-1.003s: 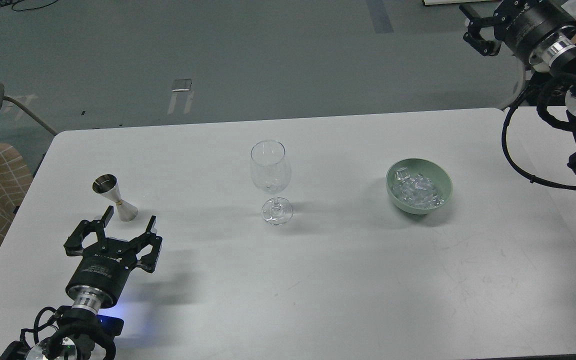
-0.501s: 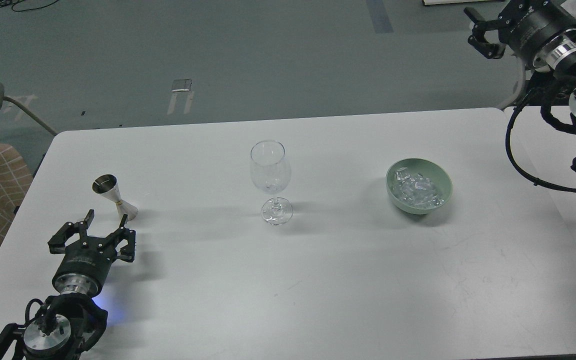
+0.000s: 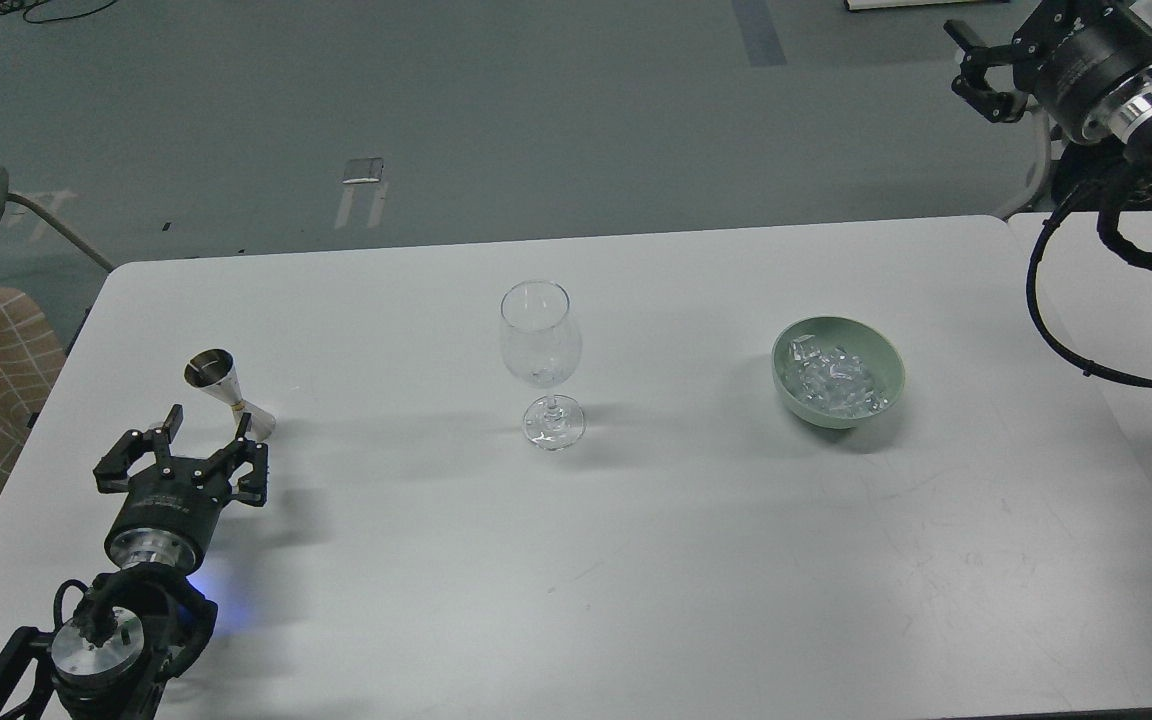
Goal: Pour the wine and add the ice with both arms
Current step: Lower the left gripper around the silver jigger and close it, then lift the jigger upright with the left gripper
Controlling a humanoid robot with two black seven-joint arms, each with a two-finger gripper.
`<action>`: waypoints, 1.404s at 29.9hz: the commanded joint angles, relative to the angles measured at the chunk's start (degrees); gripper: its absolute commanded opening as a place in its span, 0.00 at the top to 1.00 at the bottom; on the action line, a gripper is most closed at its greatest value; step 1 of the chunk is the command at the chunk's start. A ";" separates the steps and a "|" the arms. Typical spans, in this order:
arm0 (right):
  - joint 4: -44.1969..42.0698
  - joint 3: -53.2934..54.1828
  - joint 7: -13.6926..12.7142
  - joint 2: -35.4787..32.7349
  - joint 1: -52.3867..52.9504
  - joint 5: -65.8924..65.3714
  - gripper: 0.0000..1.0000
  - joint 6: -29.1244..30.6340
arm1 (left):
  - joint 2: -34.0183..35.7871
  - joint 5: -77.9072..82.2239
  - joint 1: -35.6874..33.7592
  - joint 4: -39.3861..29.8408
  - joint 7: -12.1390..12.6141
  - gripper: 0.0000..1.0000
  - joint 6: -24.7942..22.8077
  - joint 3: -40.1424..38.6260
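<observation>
Ice (image 3: 836,385), small clear chunks, sits in our round green bowl (image 3: 881,355) on the white table (image 3: 636,560). Our left gripper (image 3: 204,425) is spread just beside the small silver measuring cup (image 3: 228,392). Our right gripper (image 3: 976,68) is spread, holding nothing.

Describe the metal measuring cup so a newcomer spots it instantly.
On the white table, look to its left side, just beyond the open left end effector. There stands a small silver hourglass-shaped metal jigger, the only metal item; the other vessels are glass or green.
</observation>
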 commanded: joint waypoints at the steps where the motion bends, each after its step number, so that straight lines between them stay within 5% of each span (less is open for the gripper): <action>1: -0.07 0.00 0.00 -0.01 -0.08 0.01 0.00 0.00 | -0.17 -0.01 -1.08 0.82 0.01 0.32 0.11 0.03; 23: -0.24 0.00 0.00 -0.01 -0.08 -0.08 0.00 0.00 | -0.88 0.08 -9.26 10.31 0.80 0.33 -0.33 0.55; 42: 0.02 -0.27 -0.08 -0.71 -0.78 0.01 0.00 0.09 | -1.76 -0.09 -12.42 13.74 1.42 0.46 -0.68 -0.24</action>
